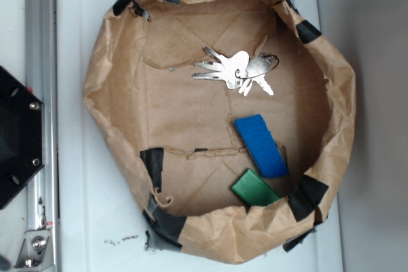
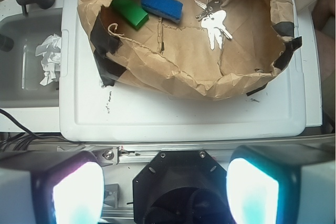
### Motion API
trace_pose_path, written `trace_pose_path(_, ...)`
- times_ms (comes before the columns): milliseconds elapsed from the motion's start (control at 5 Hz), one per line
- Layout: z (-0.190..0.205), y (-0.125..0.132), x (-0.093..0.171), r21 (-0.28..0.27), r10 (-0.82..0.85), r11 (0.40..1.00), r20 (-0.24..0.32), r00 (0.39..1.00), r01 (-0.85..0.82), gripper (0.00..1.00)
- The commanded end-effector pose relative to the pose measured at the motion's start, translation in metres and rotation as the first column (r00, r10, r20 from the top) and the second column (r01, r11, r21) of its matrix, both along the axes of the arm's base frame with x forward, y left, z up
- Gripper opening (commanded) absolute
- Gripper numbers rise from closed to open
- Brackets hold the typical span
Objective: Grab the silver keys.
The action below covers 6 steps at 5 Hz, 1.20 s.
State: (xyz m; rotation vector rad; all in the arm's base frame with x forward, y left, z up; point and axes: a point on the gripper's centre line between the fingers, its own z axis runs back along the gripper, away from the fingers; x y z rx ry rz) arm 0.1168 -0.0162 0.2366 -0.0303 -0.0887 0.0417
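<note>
From my remote station I record the following. The silver keys (image 1: 237, 72) lie on the floor of a shallow brown paper basin (image 1: 115, 68), in its upper half as the exterior view shows it; they are fanned out flat, joined on a thin wire ring (image 1: 268, 63), and nothing touches them. In the wrist view the same keys (image 2: 214, 22) sit just right of the basin's middle. A blue block (image 1: 261, 145) lies lower down in the basin, well apart from the keys, and a green block (image 1: 254, 188) rests just beside its lower end, against the paper wall. Strips of black tape (image 1: 309, 195) patch the basin rim in several places. The basin stands on a white board (image 2: 173, 114).

The gripper (image 2: 165, 190) shows only in the wrist view, where its two fingers (image 2: 76, 192) are set wide apart at the bottom edge with nothing between them. It is off the near edge of the board, outside the basin and well short of the keys. A crumpled white paper (image 2: 50, 56) lies in a grey tray (image 2: 21, 93) at the left
</note>
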Motion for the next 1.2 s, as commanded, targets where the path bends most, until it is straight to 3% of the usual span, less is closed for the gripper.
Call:
trace_pose_path(0,0.0,0.0,0.0,0.0,0.0,1.0,0.0,1.0,0.0,1.0)
trace_pose_path(400,-0.043,-0.005,0.098,-0.024,0.099,0.995,0.097,0.99,-0.097,1.0)
trace_pose_path(600,-0.058,0.005,0.127,-0.026,0.147,0.989,0.177,0.973,-0.144,1.0)
trace_pose_path(800,-0.073,0.023,0.143,-0.067,0.185,0.982,0.179,0.966,-0.176,1.0)
trace_pose_path(1000,-0.092,0.043,0.151,-0.049,0.232,0.973,0.219,0.948,-0.227,1.0)
